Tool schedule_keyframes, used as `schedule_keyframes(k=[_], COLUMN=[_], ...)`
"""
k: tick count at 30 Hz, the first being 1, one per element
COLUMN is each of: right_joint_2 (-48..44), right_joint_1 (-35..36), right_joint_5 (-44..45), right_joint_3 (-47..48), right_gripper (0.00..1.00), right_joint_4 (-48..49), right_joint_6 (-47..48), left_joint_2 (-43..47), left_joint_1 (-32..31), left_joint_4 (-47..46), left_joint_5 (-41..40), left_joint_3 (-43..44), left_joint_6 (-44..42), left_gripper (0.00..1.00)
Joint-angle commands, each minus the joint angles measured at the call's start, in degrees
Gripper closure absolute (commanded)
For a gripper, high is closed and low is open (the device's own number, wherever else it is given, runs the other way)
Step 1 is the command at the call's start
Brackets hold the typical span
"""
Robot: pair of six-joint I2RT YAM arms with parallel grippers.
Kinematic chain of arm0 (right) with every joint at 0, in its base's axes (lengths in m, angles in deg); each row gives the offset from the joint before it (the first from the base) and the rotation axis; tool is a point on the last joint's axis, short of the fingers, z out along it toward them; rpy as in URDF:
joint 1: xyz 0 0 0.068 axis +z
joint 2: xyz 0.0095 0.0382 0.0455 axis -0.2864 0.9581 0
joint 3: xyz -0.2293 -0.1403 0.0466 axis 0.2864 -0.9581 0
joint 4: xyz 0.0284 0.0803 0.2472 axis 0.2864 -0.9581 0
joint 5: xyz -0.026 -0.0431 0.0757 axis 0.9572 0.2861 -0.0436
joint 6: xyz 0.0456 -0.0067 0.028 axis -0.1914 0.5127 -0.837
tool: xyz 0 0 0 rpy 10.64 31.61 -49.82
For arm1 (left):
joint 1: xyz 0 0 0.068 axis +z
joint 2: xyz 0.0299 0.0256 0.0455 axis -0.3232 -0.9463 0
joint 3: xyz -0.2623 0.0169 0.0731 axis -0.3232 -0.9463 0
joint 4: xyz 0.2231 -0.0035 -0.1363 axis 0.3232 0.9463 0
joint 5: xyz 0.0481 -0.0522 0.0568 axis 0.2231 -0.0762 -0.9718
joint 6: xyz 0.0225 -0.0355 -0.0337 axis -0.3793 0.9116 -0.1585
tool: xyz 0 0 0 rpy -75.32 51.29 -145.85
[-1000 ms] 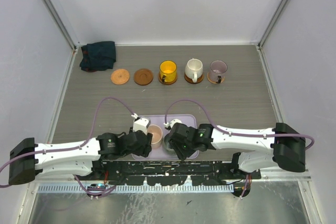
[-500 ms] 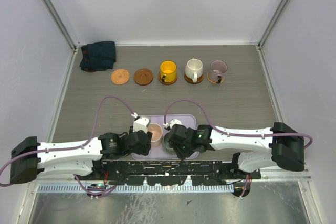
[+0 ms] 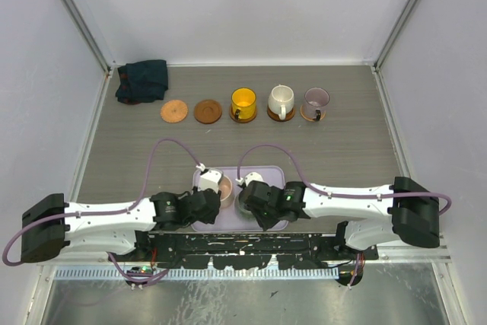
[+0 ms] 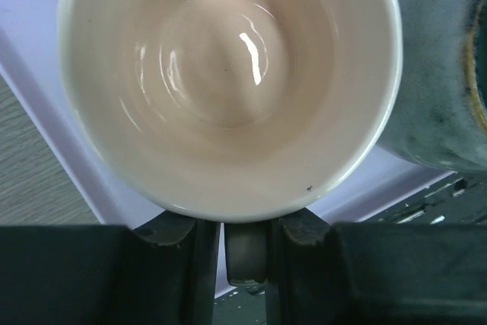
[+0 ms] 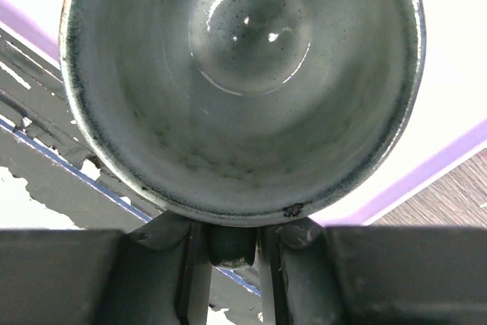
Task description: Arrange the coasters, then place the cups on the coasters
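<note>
The pale pink cup (image 4: 228, 74) stands upright over the lilac tray (image 4: 46, 127) at the near edge of the desk (image 3: 342, 150), mouth up, its handle pointing straight back into the left end effector (image 4: 245, 241), whose two fingers are still closing on that handle from either side. Just beside it on the same tray is the grey-green cup (image 5: 243, 74), also upright and mouth up, its dark handle turned toward the right end effector (image 5: 232, 245), which is closed snugly on it. The two cups sit near each other in the tray's middle; whether either is lifted off the tray floor cannot be told. Along the far side of the desk runs a straight left-to-right row: a bare orange-tan coaster (image 3: 173, 111), a bare dark brown coaster (image 3: 207, 110), then the yellow cup (image 3: 243, 101), the cream cup (image 3: 281, 100) and the purple-grey cup (image 3: 315, 101), each upright on its own coaster with its handle turned roughly toward the near edge. A dark cloth (image 3: 142, 80) lies crumpled in the far left corner, just beyond the orange-tan coaster.
</note>
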Motion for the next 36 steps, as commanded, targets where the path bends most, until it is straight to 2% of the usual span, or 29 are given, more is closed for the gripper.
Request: schedule_keyframes(k=[1, 6, 10, 28, 36], right_joint_2=[0.86, 0.55, -0.26, 1.16, 0.95], right_joint_1=[0.27, 0.49, 0.82, 4.03, 4.1], right_joint_5=[2.4, 3.95, 5.84, 26.02, 29.7], right_joint_3=[1.27, 1.51, 1.77, 8.84, 8.77], right_gripper=[0.81, 0.99, 0.99, 0.99, 0.99], right_joint_4=[0.88, 0.74, 0.17, -4.68, -2.34], right_joint_6=[-1.27, -1.71, -2.38, -8.05, -10.38], left_joint_2=[-1.52, -1.26, -0.11, 5.67, 7.3], left_joint_1=[-0.15, -0.17, -0.12, -0.52, -0.65], left_joint_4=[-3.33, -3.87, -3.49, 1.22, 3.15], left_joint_5=[-0.61, -1.61, -2.68, -12.68, -16.83], left_joint_3=[2.24, 3.16, 3.93, 7.64, 8.24], left_joint_6=[-1.02, -1.79, -2.1, -4.06, -3.91], left_gripper=[0.76, 0.8, 0.81, 0.82, 0.83])
